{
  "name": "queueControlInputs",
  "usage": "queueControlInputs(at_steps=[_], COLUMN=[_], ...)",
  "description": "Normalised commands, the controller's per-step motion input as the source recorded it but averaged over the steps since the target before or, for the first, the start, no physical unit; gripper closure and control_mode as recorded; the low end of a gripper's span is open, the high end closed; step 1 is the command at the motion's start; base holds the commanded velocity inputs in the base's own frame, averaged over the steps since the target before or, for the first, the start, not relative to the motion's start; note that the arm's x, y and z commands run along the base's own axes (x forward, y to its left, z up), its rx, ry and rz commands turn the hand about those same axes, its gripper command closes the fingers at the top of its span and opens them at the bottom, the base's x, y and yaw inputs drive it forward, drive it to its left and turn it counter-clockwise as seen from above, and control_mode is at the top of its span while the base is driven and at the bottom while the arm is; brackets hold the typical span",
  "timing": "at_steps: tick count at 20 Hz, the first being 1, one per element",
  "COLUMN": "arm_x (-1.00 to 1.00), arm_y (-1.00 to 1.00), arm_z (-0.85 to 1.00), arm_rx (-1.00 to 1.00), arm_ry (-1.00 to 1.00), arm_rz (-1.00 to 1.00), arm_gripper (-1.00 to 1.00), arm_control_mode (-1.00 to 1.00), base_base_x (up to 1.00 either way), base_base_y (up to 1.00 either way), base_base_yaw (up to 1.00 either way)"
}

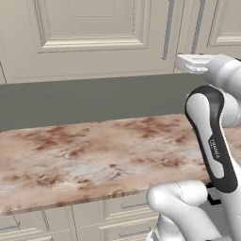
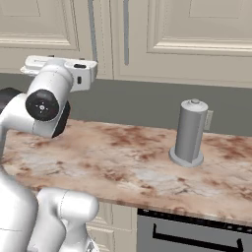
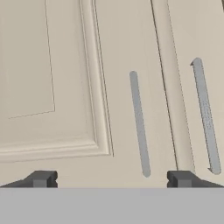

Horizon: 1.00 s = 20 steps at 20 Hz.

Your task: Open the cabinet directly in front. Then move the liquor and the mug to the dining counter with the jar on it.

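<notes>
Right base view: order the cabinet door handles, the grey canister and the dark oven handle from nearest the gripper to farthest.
From the gripper:
1. Cabinet door handles, just above it on the cream doors.
2. Grey canister, to the right on the marble counter.
3. Dark oven handle, lowest, bottom right.

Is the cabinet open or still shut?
Shut. In the hand view both cabinet doors lie flat and flush, with a thin seam between them. The two grey handles are untouched, and the open gripper holds nothing.
</notes>
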Motion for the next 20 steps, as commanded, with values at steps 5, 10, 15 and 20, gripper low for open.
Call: queueControlInputs(at_steps=[5, 10, 15, 20], arm_x=[0.53, 0.82, 0.95, 1.0], arm_y=[-0.05, 0.0, 0.0, 0.0], arm_z=[0.13, 0.02, 0.0, -0.01], arm_rx=[0.0, 0.0, 0.0, 0.0], arm_ry=[-0.01, 0.06, 0.06, 0.03], arm_rz=[-0.09, -0.01, 0.0, 0.0], arm_gripper=[-1.0, -1.0, -1.0, -1.0], arm_control_mode=[-1.0, -1.0, -1.0, -1.0], base_base_x=[0.0, 0.0, 0.0, 0.0], base_base_y=[0.0, 0.0, 0.0, 0.0], base_base_yaw=[0.0, 0.0, 0.0, 0.0])
